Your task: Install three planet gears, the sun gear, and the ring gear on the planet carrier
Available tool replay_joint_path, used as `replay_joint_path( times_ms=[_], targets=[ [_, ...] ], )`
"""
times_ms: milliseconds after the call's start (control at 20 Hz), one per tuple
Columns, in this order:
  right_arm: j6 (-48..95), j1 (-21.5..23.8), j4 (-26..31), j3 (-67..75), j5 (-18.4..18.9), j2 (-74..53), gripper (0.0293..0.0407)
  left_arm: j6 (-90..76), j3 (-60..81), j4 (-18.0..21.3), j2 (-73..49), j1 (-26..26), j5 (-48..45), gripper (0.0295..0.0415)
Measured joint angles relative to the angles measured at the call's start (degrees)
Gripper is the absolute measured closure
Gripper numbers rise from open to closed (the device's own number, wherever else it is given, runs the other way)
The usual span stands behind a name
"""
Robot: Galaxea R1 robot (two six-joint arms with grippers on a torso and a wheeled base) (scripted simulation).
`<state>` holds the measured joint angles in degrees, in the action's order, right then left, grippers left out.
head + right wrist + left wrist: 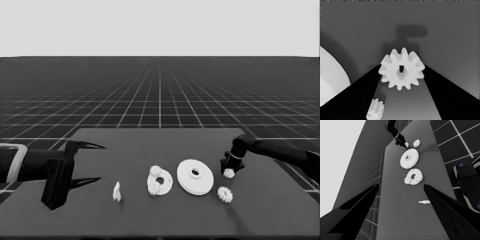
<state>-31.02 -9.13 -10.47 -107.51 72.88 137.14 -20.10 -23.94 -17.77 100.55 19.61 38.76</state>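
the larger round part [195,176], the ring gear, lies flat near the middle of the table [150,220] and serves as landmark. just beside it, on the side toward the left arm, lies the smaller round part [159,181], the planet carrier, with two toothed gears resting on it: one [156,171] at its far edge and one [154,189] at its near edge. farther out on that same side stands the thin white piece [117,192]. on the opposite side of the ring gear, the right gripper [230,170] pinches a planet gear [401,69] between its fingertips, close to the ring gear's rim. a fourth gear [225,194] lies loose on the table, near the ring gear and nearer the viewer than the held one. the left gripper [95,162] waits over the table's left end, fingers spread apart, holding nothing.
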Motion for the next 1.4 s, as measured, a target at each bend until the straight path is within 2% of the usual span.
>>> replay_joint_path(
  times_ms=[100,150,250,550,600,650,700,750,900,1100,1200,1400],
  targets=[
    [0.0,0.0,0.0,0.0,0.0,0.0,0.0388,0.0,0.0,0.0,0.0,0.0,0.0,0.0326],
    [-2.2,3.4,1.4,5.4,3.9,-2.6,0.0387,0.0,0.0,0.0,0.0,0.0,0.0,0.0326],
    [-3.2,8.2,3.5,8.4,7.5,-4.3,0.0388,0.0,0.0,0.0,0.0,0.0,0.0,0.0326],
    [-3.3,10.4,4.8,9.0,9.4,-4.6,0.0388,0.0,0.0,0.0,0.0,0.0,0.0,0.0326],
    [-3.3,10.4,4.8,9.0,9.4,-4.6,0.0388,0.0,0.0,0.0,0.0,0.0,0.0,0.0326],
    [-27.6,10.2,1.1,25.4,11.4,-2.4,0.0387,0.0,0.0,0.0,0.0,0.0,0.0,0.0326],
    [-40.3,9.9,0.0,30.6,13.5,8.2,0.0387,0.0,0.0,0.0,0.0,0.0,0.0,0.0326],
    [-45.1,9.7,-0.1,28.4,14.5,16.9,0.0387,0.0,0.0,0.0,0.0,0.0,0.0,0.0326],
    [-47.1,9.6,0.0,20.9,14.9,27.5,0.0387,0.0,0.0,0.0,0.0,0.0,0.0,0.0326],
    [-46.9,9.6,0.1,18.4,15.0,29.7,0.0387,0.0,0.0,0.0,0.0,0.0,0.0,0.0326],
    [-44.9,3.7,-5.6,15.0,13.2,30.7,0.0387,0.0,0.0,0.0,0.0,0.0,0.0,0.0326],
    [-43.6,1.0,-8.0,12.6,12.0,31.5,0.0387,0.0,0.0,0.0,0.0,0.0,0.0,0.0326]
  ],
)
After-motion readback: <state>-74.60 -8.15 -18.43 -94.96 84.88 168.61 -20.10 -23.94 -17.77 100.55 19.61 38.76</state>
